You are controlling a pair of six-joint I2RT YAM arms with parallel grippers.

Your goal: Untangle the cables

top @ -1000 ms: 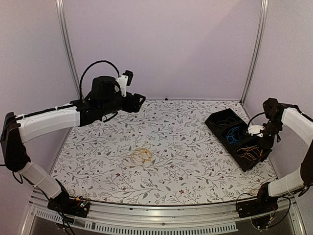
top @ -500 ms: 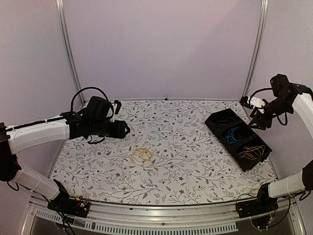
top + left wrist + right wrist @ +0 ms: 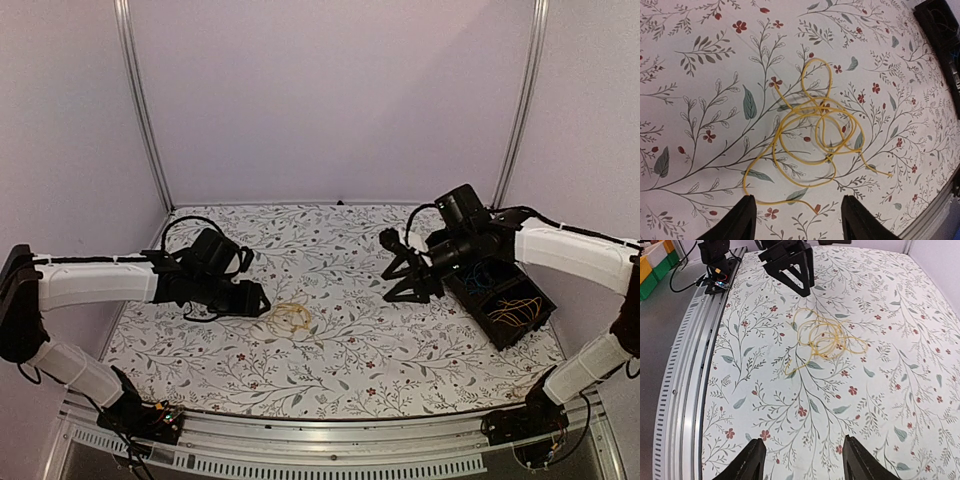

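The right gripper is brought from the black bin to mid-table, and the left gripper is lowered. Both are held with fingers apart, empty. The yellow cable tangle is left ungrasped on the table between them, so a two-handed pull is judged to be next.

The left gripper now hangs low just left of the yellow cables, down from its high place behind them; the right gripper, a second ago far off to their right, now sits much nearer on that side, its spread fingers pointing toward them.
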